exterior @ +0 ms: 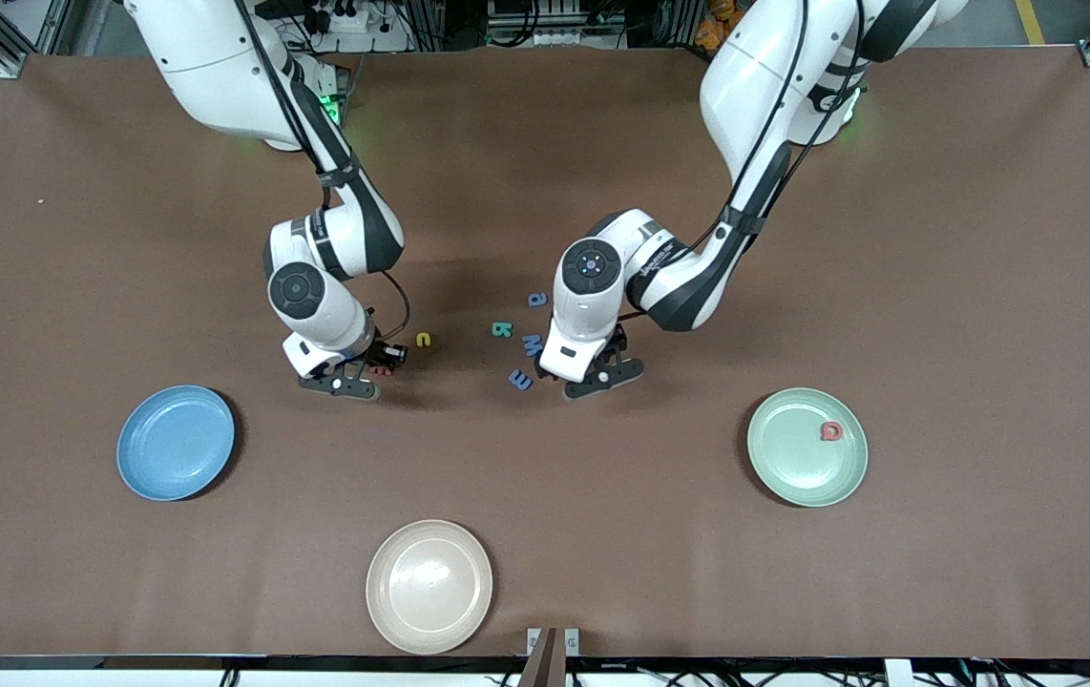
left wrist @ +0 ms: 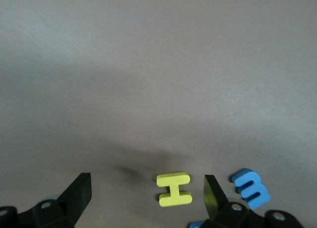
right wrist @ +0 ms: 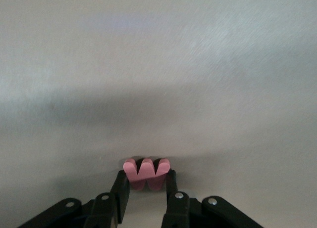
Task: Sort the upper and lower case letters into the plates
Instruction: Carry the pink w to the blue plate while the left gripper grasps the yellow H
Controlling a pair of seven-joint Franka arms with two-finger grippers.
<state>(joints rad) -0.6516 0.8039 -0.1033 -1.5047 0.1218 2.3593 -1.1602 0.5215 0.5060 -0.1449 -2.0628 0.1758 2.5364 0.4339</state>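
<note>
Letters mid-table, plates nearer the camera.
Red letter point(exterior: 831, 431) lies in the mint plate point(exterior: 807, 447); blue plate point(exterior: 175, 442) holds none. Right gripper point(right wrist: 147, 188) pinches a pink letter point(right wrist: 146, 172), perhaps a W; left gripper point(left wrist: 143, 196) stands spread around a yellow H point(left wrist: 174, 189), beside a blue letter point(left wrist: 250, 188).

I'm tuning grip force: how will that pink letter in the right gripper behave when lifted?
The pink letter looks thick and foam-like, so probably light and slightly squashy. The right gripper pinches its outer edges, so it may pivot. Flat-faced, it shouldn't roll if dropped.
</note>
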